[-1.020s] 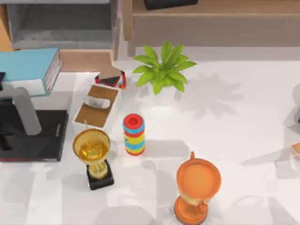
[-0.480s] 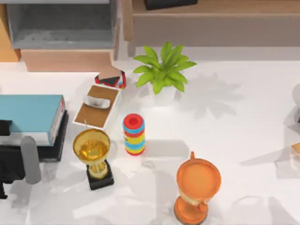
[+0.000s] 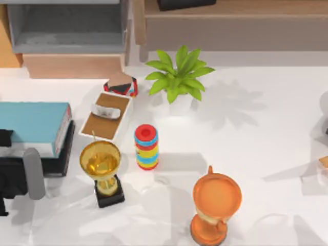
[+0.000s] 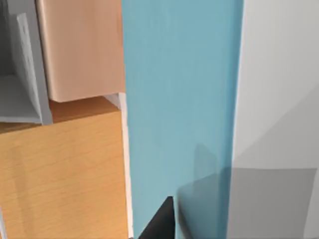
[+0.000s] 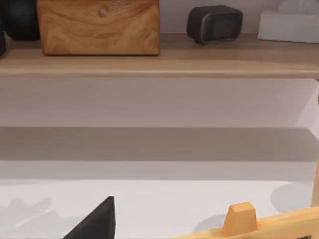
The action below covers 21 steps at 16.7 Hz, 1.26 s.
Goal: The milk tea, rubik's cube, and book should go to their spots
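Observation:
The light-blue book (image 3: 32, 122) lies flat on a flat black book (image 3: 60, 156) at the table's left edge. My left gripper (image 3: 5, 137) is at the book's left end and is shut on it. In the left wrist view the blue cover (image 4: 182, 99) runs close under a dark fingertip (image 4: 160, 224). The rubik's cube (image 3: 122, 86) sits behind a white box with a brown face (image 3: 106, 117); I cannot tell whether that box is the milk tea. My right arm (image 3: 324, 128) is parked at the right edge.
A gold trophy (image 3: 100, 163), a ringed colour stack (image 3: 146, 147) and an orange trophy (image 3: 217, 199) stand near the front. A potted plant (image 3: 177, 78) is mid-back. A grey cabinet (image 3: 66, 28) and a wooden shelf (image 3: 230, 23) line the rear.
One second ago the book was held farther back by the wooden block. It came forward and down onto the black book, and has stayed still for the last half second.

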Tool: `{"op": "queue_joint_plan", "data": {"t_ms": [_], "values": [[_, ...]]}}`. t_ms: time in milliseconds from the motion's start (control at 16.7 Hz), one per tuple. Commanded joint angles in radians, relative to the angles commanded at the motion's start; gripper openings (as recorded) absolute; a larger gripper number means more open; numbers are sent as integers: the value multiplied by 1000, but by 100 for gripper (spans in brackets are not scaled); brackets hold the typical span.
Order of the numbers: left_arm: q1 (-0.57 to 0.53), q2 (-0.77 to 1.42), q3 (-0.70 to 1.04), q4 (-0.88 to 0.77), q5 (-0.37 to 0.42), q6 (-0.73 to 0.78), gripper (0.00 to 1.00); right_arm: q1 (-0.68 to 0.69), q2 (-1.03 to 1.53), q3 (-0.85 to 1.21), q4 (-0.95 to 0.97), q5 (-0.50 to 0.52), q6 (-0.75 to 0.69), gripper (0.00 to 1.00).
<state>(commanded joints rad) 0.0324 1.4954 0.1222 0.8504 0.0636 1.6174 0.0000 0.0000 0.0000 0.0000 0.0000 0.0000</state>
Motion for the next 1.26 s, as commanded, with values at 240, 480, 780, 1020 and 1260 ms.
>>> {"op": "queue_joint_plan", "data": {"t_ms": [240,480,780,1020,1260], "values": [[0,0,0,0,0,0,15,0,0,0,0,0,0,100],[0,0,0,0,0,0,45,0,0,0,0,0,0,100],[0,0,0,0,0,0,83,0,0,0,0,0,0,100],[0,0,0,0,0,0,100,0,0,0,0,0,0,100],[0,0,0,0,0,0,100,0,0,0,0,0,0,100]]}}
